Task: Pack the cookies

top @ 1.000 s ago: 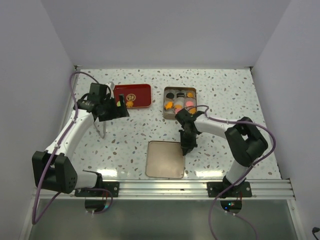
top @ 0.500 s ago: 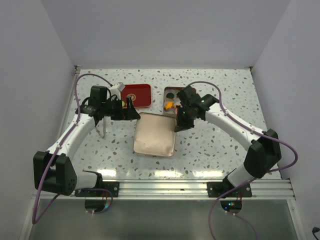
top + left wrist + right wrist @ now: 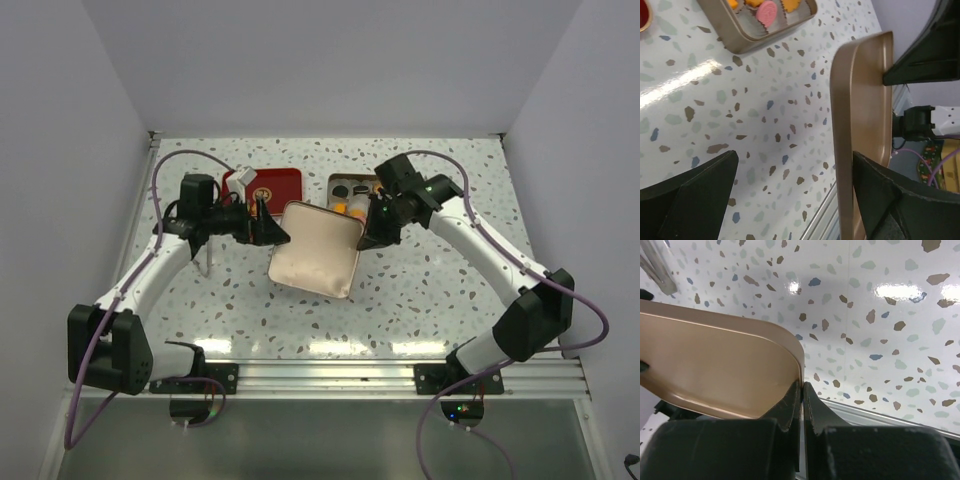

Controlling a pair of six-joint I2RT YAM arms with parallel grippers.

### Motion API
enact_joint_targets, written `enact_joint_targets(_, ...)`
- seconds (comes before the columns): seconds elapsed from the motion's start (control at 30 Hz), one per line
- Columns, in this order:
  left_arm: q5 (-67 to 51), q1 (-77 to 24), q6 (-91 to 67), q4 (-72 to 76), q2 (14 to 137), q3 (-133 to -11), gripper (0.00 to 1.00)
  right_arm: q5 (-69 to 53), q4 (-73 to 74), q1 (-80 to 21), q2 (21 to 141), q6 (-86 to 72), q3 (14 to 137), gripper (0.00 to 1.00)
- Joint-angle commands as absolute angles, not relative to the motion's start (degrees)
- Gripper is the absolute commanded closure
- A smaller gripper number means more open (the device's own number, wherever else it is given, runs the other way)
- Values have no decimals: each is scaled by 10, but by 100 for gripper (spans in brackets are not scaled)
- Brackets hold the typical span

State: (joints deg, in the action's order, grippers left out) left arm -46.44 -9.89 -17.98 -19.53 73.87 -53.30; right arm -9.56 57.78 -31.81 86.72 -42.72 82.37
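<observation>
My right gripper [image 3: 366, 237], clamped on the tan rounded metal lid [image 3: 315, 255], has raised it off the speckled worktop [image 3: 440, 290]. My left gripper [image 3: 270, 225] gapes alongside. The coloured cookies [image 3: 346, 207] sit in the tan metal tin [image 3: 335, 181] just beyond, so closing it looks next.

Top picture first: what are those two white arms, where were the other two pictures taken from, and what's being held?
They are two robot arms bolted to a speckled table, filmed from above. The other pictures come from a camera on each wrist. The right gripper is pinched shut on the rim of a tan lid, holding it tilted off the table. The left gripper is wide open at the lid's other side. Behind sit an open tin of coloured cookies and a red tray.
</observation>
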Motion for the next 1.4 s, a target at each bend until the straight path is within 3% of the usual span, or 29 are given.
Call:
enact_joint_targets(0.0,-556,-101,-206,-114,723,-517,3,-134,549,-302,841,-458,850,100)
enact_joint_targets(0.17,-632,-107,-267,-40,718,-507,12,-159,520,-294,846,-479,851,100)
enact_joint_targets(0.27,-660,-121,-301,18,711,-511,26,-167,502,-294,846,-491,847,100)
enact_joint_targets(0.37,-660,-140,-304,26,709,-525,46,-174,477,-294,840,-504,844,100)
enact_joint_targets(0.4,-659,-144,-304,26,710,-527,65,-174,473,-294,838,-505,844,100)
enact_joint_targets(0.5,-647,-156,-304,23,713,-535,95,-171,458,-294,832,-513,847,100)
enact_joint_targets(0.53,-642,-157,-303,21,712,-537,100,-171,455,-294,831,-515,851,100)
enact_joint_targets(0.6,-627,-162,-301,21,710,-539,100,-173,452,-292,831,-515,864,96)
enact_joint_targets(0.63,-614,-162,-300,20,708,-543,100,-174,456,-291,832,-514,871,75)
enact_joint_targets(0.73,-581,-162,-263,-33,713,-575,100,-172,489,-283,839,-504,914,29)
enact_joint_targets(0.83,-516,-163,-209,-101,726,-622,100,-174,540,-269,837,-504,966,14)
enact_joint_targets(0.93,-431,-166,-150,-153,751,-662,100,-229,519,-244,817,-569,976,8)
enact_joint_targets(1.07,-328,-200,-77,-198,774,-696,100,-325,387,-238,813,-697,969,2)
enact_joint_targets(1.37,-72,-314,14,-159,723,-707,100,-376,235,-237,860,-876,974,2)
